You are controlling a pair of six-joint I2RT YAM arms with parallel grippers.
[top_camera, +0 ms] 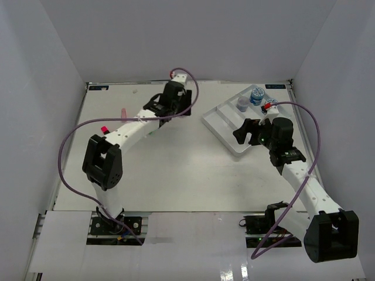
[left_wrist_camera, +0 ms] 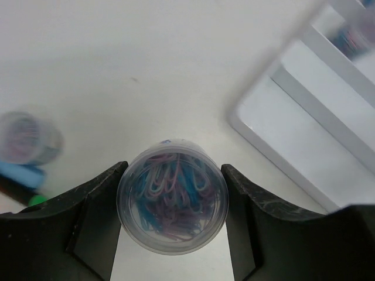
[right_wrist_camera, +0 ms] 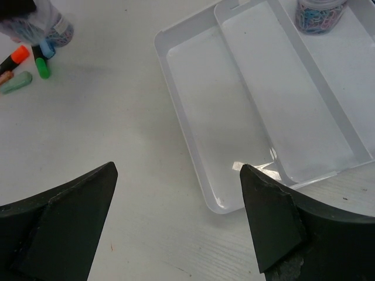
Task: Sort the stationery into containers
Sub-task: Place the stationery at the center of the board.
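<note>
**Left gripper clamps a jar of paper clips; right gripper hangs wide open over the tray**

In the left wrist view, the left gripper (left_wrist_camera: 173,168) fills the bottom of the frame. Its two dark fingers (left_wrist_camera: 94,216) press against opposite sides of a clear jar (left_wrist_camera: 173,202), so the jaws are partly closed and have hold of it. The jar sits at lower centre and is packed with blue, pink and purple paper clips. It is raised off the table. A corner of the white tray (right_wrist_camera: 217,129) shows blurred at the upper right of this view, apart from the jar. At the left edge are a second, blurred jar (left_wrist_camera: 26,137) and bits of blue and green marker.

In the right wrist view, the right gripper (right_wrist_camera: 179,168) has its jaws spread very wide, with nothing between them. Beneath it lie the tray's long compartments, side by side. A jar of clips (right_wrist_camera: 319,14) stands in the compartment at the upper right. At the upper left, loose on the table, lie an orange marker (right_wrist_camera: 17,55), a green marker (right_wrist_camera: 41,67), a blue marker (right_wrist_camera: 47,48) and a pale green marker (right_wrist_camera: 16,82).

The overhead view shows the left arm reaching to upper centre and the right arm over the tray at the right. Three jars stand at the tray's far end. A pink marker (top_camera: 124,112) lies at the left.
</note>
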